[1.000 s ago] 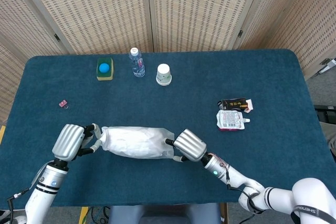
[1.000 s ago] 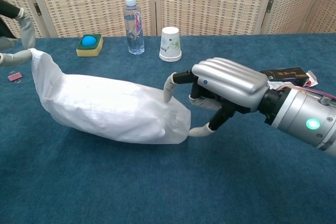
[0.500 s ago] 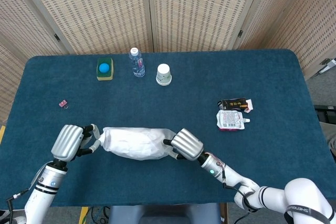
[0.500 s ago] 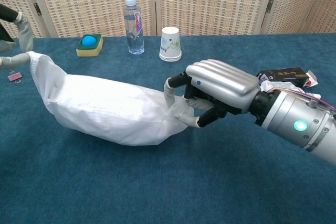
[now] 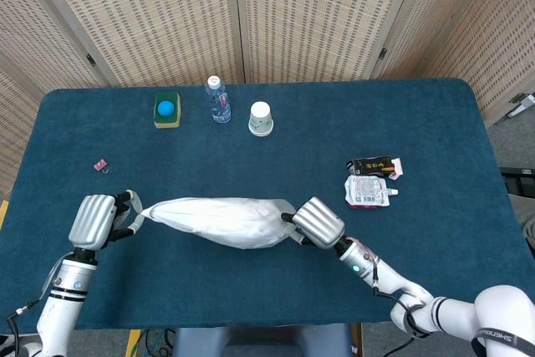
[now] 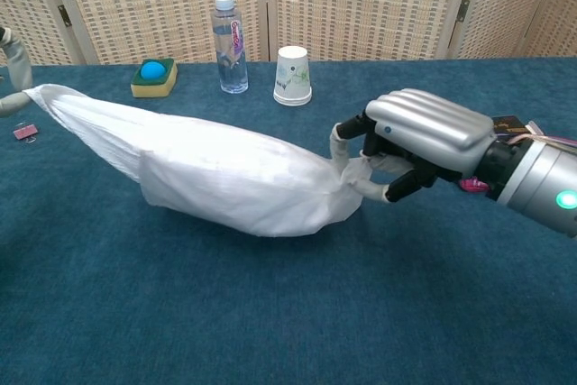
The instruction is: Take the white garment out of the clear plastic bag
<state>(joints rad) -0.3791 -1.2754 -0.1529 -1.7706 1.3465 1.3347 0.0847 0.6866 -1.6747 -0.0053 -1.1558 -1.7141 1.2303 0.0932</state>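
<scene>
Both hands (image 5: pixel 94 219) (image 5: pixel 318 221) stretch bag (image 5: pixel 219 221) sideways (left-right).

The clear plastic bag (image 5: pixel 221 221) with the white garment inside is held stretched above the blue table (image 5: pixel 435 140). The left hand (image 5: pixel 99 219) is pinching its end at nine o'clock, and the right hand (image 5: pixel 316 222) is gripping its end at three o'clock.

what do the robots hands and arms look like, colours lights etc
Both hands have ribbed silver metallic backs, black parts at the finger bases and pale grey-beige fingertips. The right hand joins a silver cylindrical wrist with a glowing green light, then a white arm. The left hand sits on a similar silver and white forearm with a small bluish light.
</scene>
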